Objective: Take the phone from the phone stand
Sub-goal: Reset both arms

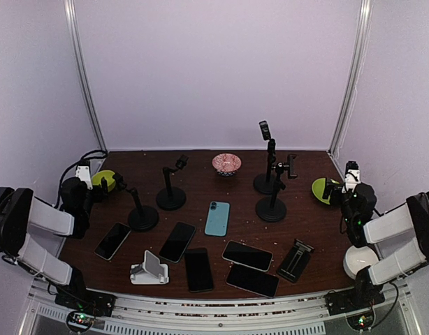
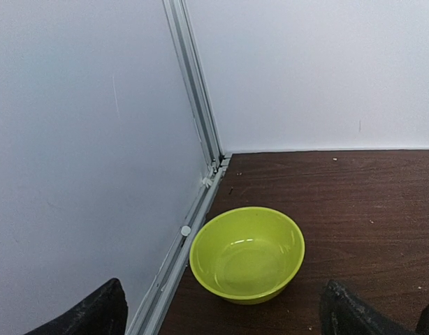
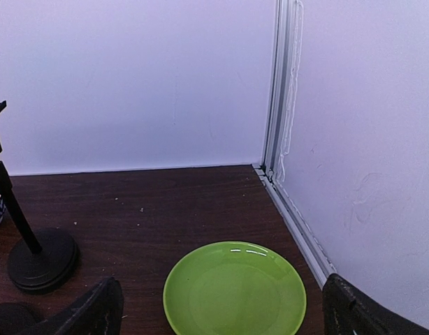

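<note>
No phone on white stand (image 1: 146,277), left fingers (image 2: 96,312) spread, right fingers (image 3: 96,308) spread

One camera looks down from high at the near edge over the whole counter (image 1: 235,192). Wrist cameras sit low and close, facing the back corners: left at the lime bowl (image 2: 246,255), right at the green plate (image 3: 234,289), both seen overhead too.

Bowl (image 2: 246,252) sits far-left on the tabletop (image 1: 200,174) ahead of my left hand (image 1: 94,183), plate (image 3: 234,289) far-right ahead of my right hand (image 1: 337,187). Pole stands (image 1: 171,198) between them, phones (image 1: 217,218) flat in front, no phone propped in the low stand (image 1: 146,276) front-left.
</note>
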Controlling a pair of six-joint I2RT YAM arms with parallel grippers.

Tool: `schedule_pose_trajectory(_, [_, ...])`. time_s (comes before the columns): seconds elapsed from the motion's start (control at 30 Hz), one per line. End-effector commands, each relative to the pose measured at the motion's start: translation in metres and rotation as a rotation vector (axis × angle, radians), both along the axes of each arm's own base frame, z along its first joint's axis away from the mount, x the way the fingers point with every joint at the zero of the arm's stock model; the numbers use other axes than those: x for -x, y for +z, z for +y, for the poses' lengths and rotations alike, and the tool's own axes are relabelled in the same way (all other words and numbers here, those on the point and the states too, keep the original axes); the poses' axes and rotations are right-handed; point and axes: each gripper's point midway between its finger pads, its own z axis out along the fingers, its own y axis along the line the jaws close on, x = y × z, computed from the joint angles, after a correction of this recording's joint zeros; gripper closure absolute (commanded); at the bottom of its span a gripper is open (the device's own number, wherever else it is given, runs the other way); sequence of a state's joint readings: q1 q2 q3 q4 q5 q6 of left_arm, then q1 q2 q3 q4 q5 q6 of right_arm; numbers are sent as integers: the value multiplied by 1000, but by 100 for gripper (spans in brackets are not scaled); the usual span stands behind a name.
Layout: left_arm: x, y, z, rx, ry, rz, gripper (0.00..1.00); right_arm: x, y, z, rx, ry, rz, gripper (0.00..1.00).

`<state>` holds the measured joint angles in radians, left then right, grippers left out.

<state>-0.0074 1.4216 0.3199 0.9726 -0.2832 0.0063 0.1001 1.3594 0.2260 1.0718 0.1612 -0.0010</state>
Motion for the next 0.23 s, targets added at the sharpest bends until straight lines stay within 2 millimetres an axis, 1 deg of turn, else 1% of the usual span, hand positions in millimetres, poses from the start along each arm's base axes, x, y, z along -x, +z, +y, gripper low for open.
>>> schedule_pose_trajectory(0.0, [-1,14,1,-7,-6,-64,2,-6,12,0,-4,5,-29,1])
schedule_pose_trajectory(0.07, [-1,14,1,-7,-5,-64,2,-9,11,-1,-11,15,-24,0])
schedule_pose_trajectory(0.2, [-1,14,1,-7,-5,-63,2,-7,13,-2,-12,18,-35,0])
